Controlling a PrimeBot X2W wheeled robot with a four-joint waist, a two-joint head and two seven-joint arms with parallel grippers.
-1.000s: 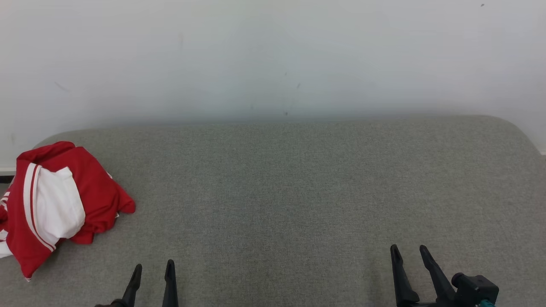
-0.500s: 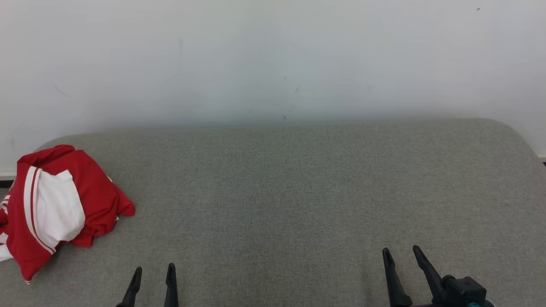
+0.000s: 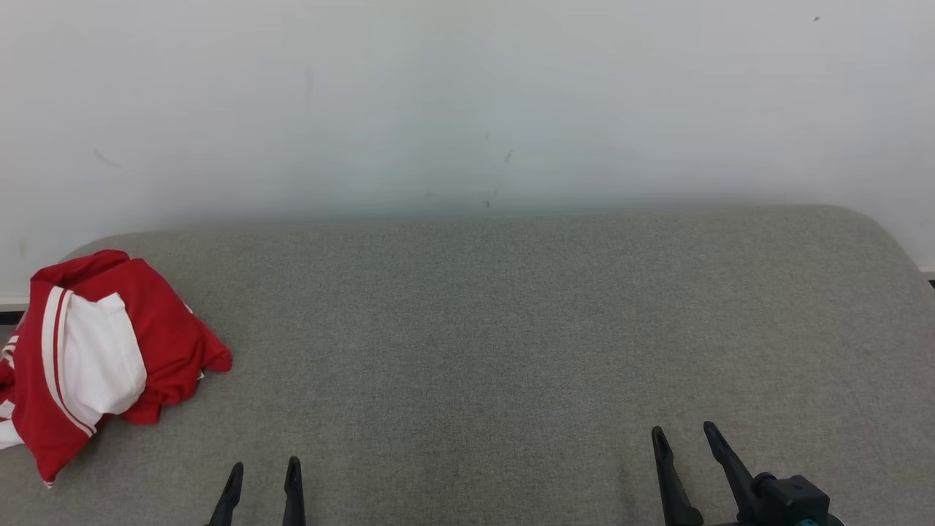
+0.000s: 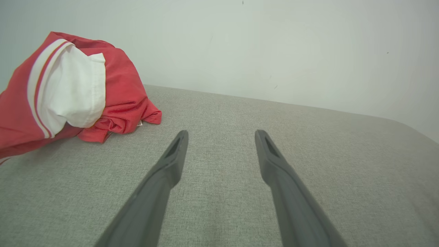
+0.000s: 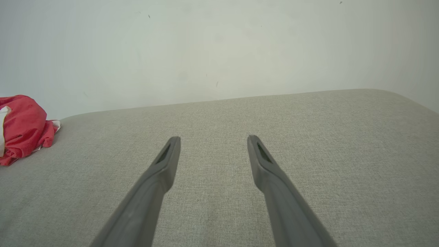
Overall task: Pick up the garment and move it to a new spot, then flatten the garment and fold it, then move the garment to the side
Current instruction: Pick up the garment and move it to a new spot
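Red-and-white garment (image 3: 109, 358), one, on one grey fabric surface (image 3: 511, 329).

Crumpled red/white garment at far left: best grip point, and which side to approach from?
Probably the red flap jutting from the garment toward the bare grey cushion: it looks like a thin loose edge, unlike the bunched, layered middle. Bring the open left gripper, the nearer one, in low from the cushion's middle, heading left.

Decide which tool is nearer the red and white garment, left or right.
Left. The left tool hovers just right of the garment; the right tool is much farther right.
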